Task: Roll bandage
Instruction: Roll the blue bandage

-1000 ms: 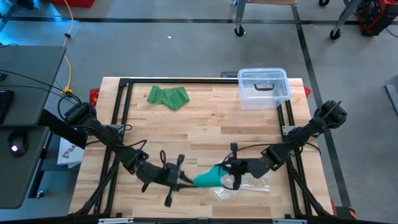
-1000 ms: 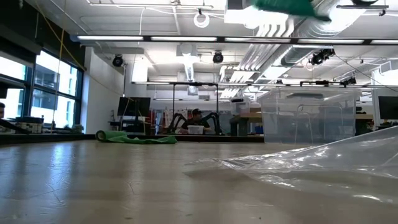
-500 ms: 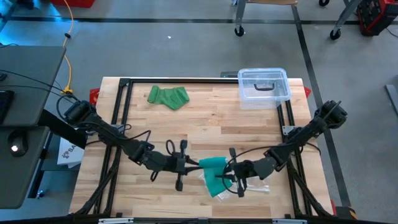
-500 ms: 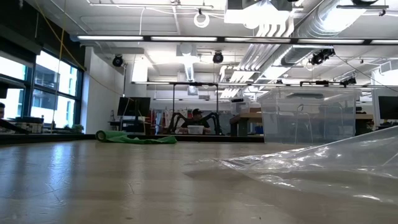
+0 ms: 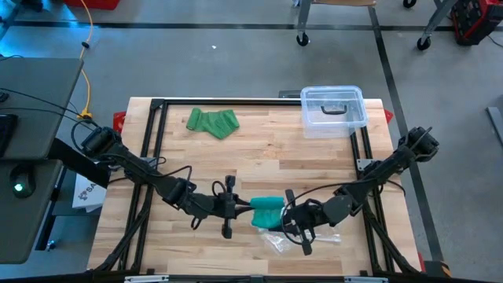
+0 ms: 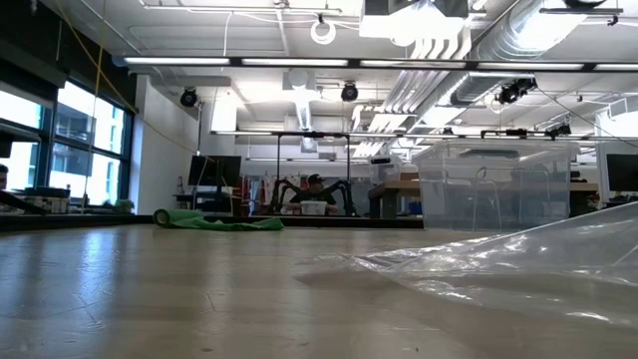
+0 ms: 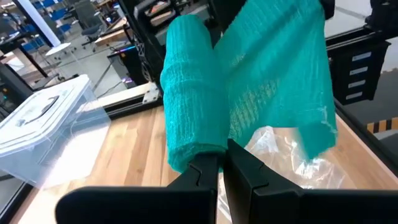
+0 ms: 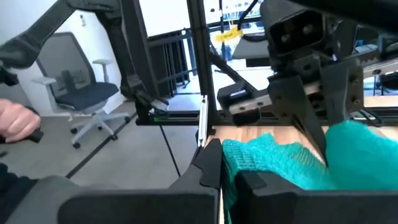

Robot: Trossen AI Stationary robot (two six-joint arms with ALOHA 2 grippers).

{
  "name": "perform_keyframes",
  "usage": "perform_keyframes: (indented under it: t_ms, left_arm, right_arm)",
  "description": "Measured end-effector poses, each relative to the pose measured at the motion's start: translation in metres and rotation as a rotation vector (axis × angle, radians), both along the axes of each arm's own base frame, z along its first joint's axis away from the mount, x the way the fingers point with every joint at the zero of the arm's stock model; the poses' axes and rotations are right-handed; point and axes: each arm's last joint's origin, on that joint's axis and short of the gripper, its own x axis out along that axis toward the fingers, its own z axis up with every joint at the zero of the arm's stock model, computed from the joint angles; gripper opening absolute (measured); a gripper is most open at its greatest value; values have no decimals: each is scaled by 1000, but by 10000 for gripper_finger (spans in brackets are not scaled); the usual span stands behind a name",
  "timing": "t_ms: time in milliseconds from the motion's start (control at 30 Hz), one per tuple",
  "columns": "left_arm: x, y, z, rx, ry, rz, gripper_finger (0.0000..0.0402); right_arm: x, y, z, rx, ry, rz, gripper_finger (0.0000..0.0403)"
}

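A teal bandage (image 5: 267, 211) hangs above the table near its front edge, between my two grippers. In the left wrist view it is a rolled part (image 7: 189, 93) with a loose band (image 7: 280, 87) spreading beside it. My left gripper (image 5: 245, 207) comes from the table's left and is shut on the roll. My right gripper (image 5: 284, 215) comes from the right and is shut on the band. Neither gripper shows in the low view. My left gripper pinches the roll's near end (image 7: 200, 148) between its two fingers, coming about level from the table's left, the fingers lying along the roll. The roll is lifted clear of the table. My right gripper pinches the loose band's edge (image 8: 241, 159) between its two fingers, about level from the table's right. One layer or several, I cannot tell. The band runs from there across to the roll, clear of the table.
A crumpled clear wrapper (image 5: 302, 237) lies on the table under and just right of the bandage. A green bandage (image 5: 212, 122) lies at the far left. A clear lidded box (image 5: 334, 110) stands at the far right corner. A black frame (image 5: 153, 141) borders the wooden table.
Both grippers have rolled about their wrists. My left gripper has gone toward the table's right and far side, and my right gripper has risen. The bandage has gone higher above the wrapper and drawn from a drooping flap into a shorter bundle between the grippers.
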Motion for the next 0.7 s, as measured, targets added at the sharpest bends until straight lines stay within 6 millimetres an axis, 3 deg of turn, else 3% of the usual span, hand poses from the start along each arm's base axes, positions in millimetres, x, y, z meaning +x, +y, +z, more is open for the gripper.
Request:
perform_keyframes:
  t_ms: [300, 700]
  left_arm:
    - [-1, 0, -2, -7, 23, 0, 3]
    - [-4, -6, -4, -96, 49, -55, 3]
  right_arm:
    - [5, -6, 12, 61, -96, -14, 11]
    - [16, -28, 20, 91, -167, -194, 101]
